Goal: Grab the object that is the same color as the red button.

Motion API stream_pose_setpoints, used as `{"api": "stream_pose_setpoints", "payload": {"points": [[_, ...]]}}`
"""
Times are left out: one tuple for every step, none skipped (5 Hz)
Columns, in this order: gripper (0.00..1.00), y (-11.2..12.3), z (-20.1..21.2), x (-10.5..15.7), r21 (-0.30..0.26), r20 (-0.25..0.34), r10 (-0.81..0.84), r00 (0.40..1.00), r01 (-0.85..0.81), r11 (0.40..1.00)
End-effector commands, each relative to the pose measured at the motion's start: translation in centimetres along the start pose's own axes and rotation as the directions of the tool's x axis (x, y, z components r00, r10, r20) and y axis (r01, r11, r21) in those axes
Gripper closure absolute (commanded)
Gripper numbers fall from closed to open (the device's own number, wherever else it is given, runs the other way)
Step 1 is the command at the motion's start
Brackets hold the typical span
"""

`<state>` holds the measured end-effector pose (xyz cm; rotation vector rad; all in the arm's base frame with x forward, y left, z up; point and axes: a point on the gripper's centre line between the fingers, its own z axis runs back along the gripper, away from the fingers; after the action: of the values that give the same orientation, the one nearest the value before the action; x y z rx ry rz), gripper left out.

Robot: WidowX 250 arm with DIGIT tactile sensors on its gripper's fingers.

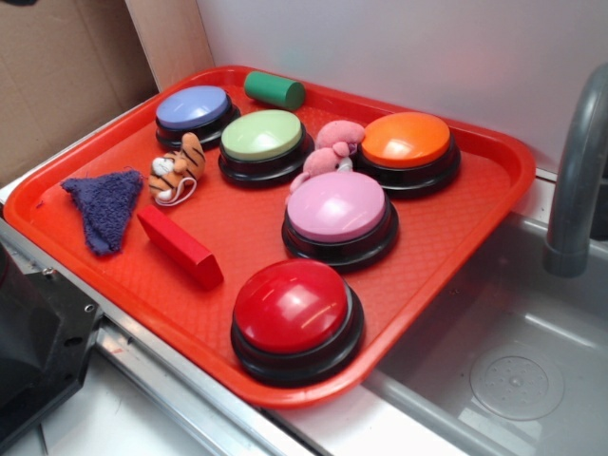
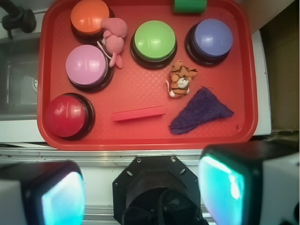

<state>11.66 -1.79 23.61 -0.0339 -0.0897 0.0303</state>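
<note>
The object, a small red rectangular block (image 1: 180,247) (image 2: 138,113), lies flat on the orange-red tray (image 1: 104,275) (image 2: 243,70) near its front edge. To its right in the exterior view sits the red button (image 1: 295,316) (image 2: 68,115), a glossy dome on a black base. In the wrist view my gripper (image 2: 143,194) hangs high over the robot's base, short of the tray's near edge. Its pads (image 2: 63,197) stand wide apart with nothing between them. The gripper does not show in the exterior view.
On the tray also stand pink (image 1: 338,216), orange (image 1: 407,147), green (image 1: 262,142) and blue-violet (image 1: 195,112) buttons, a green cylinder (image 1: 275,90), a toy tiger (image 1: 177,171), a pink plush (image 1: 328,152) and a purple cloth (image 1: 104,207). A sink (image 1: 513,351) with a grey faucet (image 1: 575,180) lies right.
</note>
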Motion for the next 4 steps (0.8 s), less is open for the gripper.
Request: {"api": "stream_pose_setpoints", "payload": {"points": [[0.0,0.0,0.0,0.0,0.0,0.0,0.0,1.0,0.0,1.0],[0.0,0.2,-1.3,0.0,-0.064,0.03,0.211,0.977,-0.208,0.976],[0.0,0.3,-3.1,0.4,-0.074,0.027,0.359,0.933,-0.357,0.931],[0.0,0.5,-5.4,0.7,-0.071,0.015,0.538,0.843,-0.536,0.841]]}}
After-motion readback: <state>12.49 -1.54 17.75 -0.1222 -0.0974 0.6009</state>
